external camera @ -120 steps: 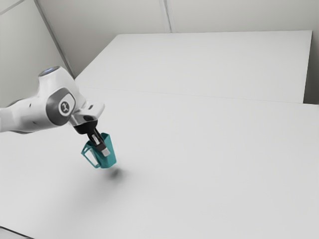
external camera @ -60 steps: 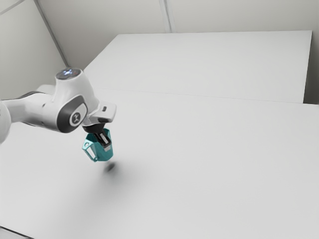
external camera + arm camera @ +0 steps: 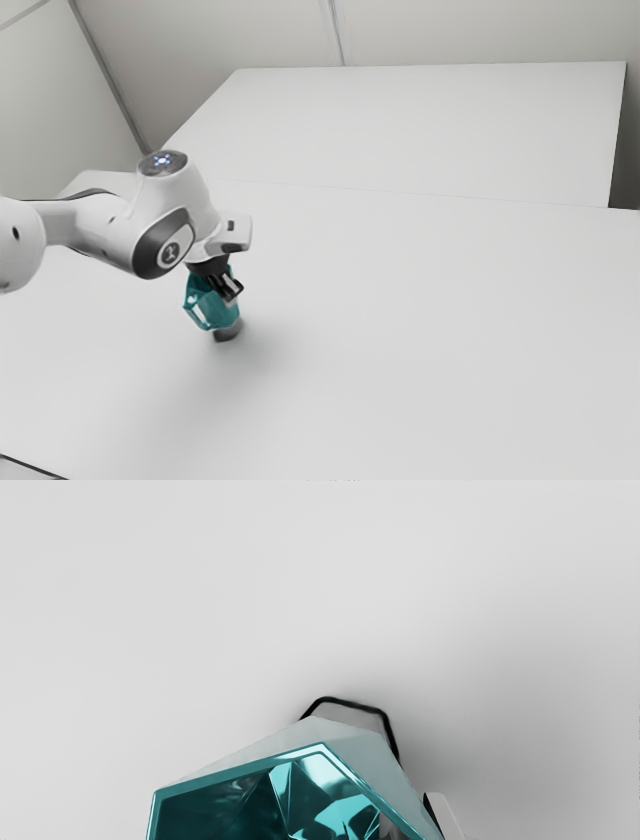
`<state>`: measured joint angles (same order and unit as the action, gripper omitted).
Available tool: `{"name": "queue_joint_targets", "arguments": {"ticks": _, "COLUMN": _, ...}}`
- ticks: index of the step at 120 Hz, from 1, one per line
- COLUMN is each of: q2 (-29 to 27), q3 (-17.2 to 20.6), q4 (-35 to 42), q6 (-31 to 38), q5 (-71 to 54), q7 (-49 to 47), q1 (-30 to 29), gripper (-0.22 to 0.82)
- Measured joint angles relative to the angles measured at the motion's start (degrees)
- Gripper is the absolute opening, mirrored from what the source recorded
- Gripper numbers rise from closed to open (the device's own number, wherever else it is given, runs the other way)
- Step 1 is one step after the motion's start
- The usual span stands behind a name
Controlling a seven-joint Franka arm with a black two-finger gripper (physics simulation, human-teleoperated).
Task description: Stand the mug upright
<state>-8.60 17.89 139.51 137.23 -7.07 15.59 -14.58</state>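
Mug point(image 3: 213, 307), glossy teal with faceted walls and an angular rim, leans over the smooth, pale worktop point(image 3: 420, 330), its side pinched by the tool point(image 3: 232, 292).

the white franka arm point(image 3: 90, 222) bends down at its rounded wrist point(image 3: 175, 215), which sits above the black two-finger gripper point(image 3: 231, 291). the gripper slants downward toward the exterior view's right, its fingers closed in a grip.
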Motion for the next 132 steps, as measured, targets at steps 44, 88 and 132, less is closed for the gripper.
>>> {"name": "queue_joint_targets", "arguments": {"ticks": 44, "q2": 3.18, "q3": 0.39, "q4": 0.0, "q6": 1.72, "q5": -1.21, "q7": -6.68, "q1": 0.02, "gripper": -0.16}}
{"name": "queue_joint_targets", "arguments": {"ticks": 88, "q2": 2.56, "q3": 0.73, "q4": 0.0, "q6": 2.65, "q5": -0.98, "q7": -10.28, "q1": -0.05, "gripper": -0.09}}
{"name": "queue_joint_targets", "arguments": {"ticks": 132, "q2": -1.52, "q3": 1.65, "q4": -0.67, "q6": 1.49, "q5": 1.65, "q7": -11.68, "q1": 0.09, "gripper": 0.35}}
